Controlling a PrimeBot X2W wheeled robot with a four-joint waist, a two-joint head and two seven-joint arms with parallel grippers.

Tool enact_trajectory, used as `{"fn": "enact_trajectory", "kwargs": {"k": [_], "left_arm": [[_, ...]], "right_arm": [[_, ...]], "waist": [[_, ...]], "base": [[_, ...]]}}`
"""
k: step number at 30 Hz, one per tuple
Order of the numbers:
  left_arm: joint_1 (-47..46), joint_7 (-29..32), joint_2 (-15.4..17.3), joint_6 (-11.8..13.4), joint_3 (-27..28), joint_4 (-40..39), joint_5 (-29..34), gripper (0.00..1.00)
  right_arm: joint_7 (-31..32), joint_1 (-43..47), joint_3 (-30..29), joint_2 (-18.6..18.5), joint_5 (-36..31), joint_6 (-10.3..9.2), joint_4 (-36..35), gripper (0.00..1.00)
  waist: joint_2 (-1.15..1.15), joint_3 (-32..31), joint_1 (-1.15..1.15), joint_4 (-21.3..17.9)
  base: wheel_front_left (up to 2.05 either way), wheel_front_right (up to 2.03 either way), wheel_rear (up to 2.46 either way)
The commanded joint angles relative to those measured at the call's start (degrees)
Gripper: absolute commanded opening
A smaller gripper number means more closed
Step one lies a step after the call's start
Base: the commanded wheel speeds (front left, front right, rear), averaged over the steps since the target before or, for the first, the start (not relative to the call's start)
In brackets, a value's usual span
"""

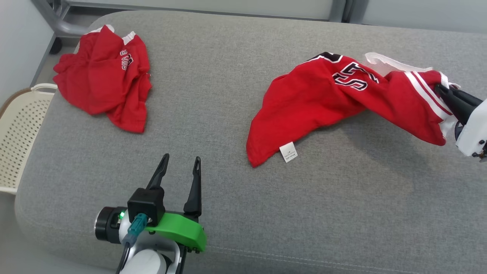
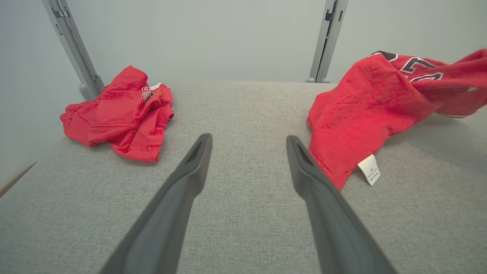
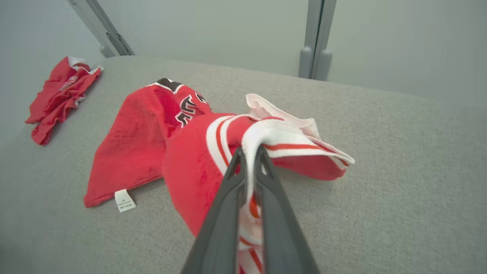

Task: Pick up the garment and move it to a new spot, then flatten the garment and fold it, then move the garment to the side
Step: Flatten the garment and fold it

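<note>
crumpled red shirt on grey cushion, cream basket beside

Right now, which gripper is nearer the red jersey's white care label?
Left. The left gripper stands open beside the care label; the right gripper, farther off, grips the red jersey by its striped edge.

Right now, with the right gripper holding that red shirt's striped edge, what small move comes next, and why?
Probably reach the open left gripper to the hem corner by the white tag. The right gripper is shut on the garment by its striped edge, lifting that end, while the rest lies bunched on the cushion; a second grip could spread it.
</note>
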Motion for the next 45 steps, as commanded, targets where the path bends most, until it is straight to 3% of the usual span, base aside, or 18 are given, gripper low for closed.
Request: {"fn": "enact_trajectory", "kwargs": {"k": [1, 7, 12, 20, 31, 32, 33, 34, 39, 45], "left_arm": [[1.04, 0.16, 0.54, 0.26, 0.1, -0.29, -0.37, 1.0], [1.59, 0.61, 1.0, 0.5, -0.31, -0.99, -0.51, 1.0], [0.12, 0.99, 0.61, 0.04, -0.92, -1.49, -0.21, 1.0], [-2.33, 1.2, -0.14, -1.17, -2.53, -0.57, 0.49, 1.0], [-5.24, 0.15, -1.6, -2.52, -4.02, 1.18, 0.86, 1.0], [-5.35, 0.07, -1.68, -2.5, -4.1, 1.42, 0.89, 1.0], [-5.49, -0.03, -1.76, -2.52, -4.17, 1.54, 0.91, 1.0], [-5.64, -0.03, -1.86, -2.56, -4.29, 1.67, 0.9, 1.0], [-5.83, -0.13, -1.89, -2.48, -4.66, 2.17, 1.01, 1.0], [-5.91, -0.27, -1.81, -2.44, -4.85, 2.49, 0.94, 1.0]], "right_arm": [[1.3, 1.54, -1.03, -0.78, 0.46, 0.0, -2.78, 0.0], [7.33, 6.47, -7.95, 0.55, 2.06, 0.0, -17.22, 0.0], [11.55, 8.05, -13.91, 3.14, -1.68, 0.0, -18.41, 0.0], [12.78, 2.04, -14.46, 7.68, -8.76, 0.0, -0.95, 0.0], [0.86, -13.77, -21.53, 9.3, -21.93, 0.0, 27.47, 0.0], [-0.26, -15.0, -22.65, 9.61, -22.72, -0.01, 29.67, 0.11], [-1.14, -16.08, -23.23, 10.05, -23.58, -0.01, 31.32, 0.47], [-2.13, -17.01, -23.37, 10.4, -24.5, 0.0, 32.62, 1.0], [-5.69, -19.58, -22.45, 11.34, -25.31, -0.02, 35.29, 1.0], [-8.47, -18.1, -19.17, 10.12, -20.36, -0.01, 31.62, 1.0]], "waist": [[0.0, -1.04, 0.0, -1.28], [0.0, -2.13, 0.0, -3.92], [0.0, -1.06, 0.0, -4.27], [0.0, 2.46, 0.0, -0.96], [0.0, 7.16, 0.0, 4.58], [0.0, 7.42, 0.0, 4.65], [0.0, 7.68, 0.0, 4.63], [0.0, 7.84, 0.0, 4.54], [0.0, 7.72, 0.0, 2.38], [0.0, 6.77, 0.0, -0.68]], "base": [[0.0, 0.0, 0.0], [0.0, 0.0, 0.0], [0.0, 0.0, 0.0], [0.0, 0.0, 0.0], [0.0, 0.0, 0.0], [0.0, 0.0, 0.0], [0.0, 0.0, 0.0], [0.0, 0.0, 0.0], [0.0, 0.0, 0.0], [0.0, 0.0, 0.0]]}}
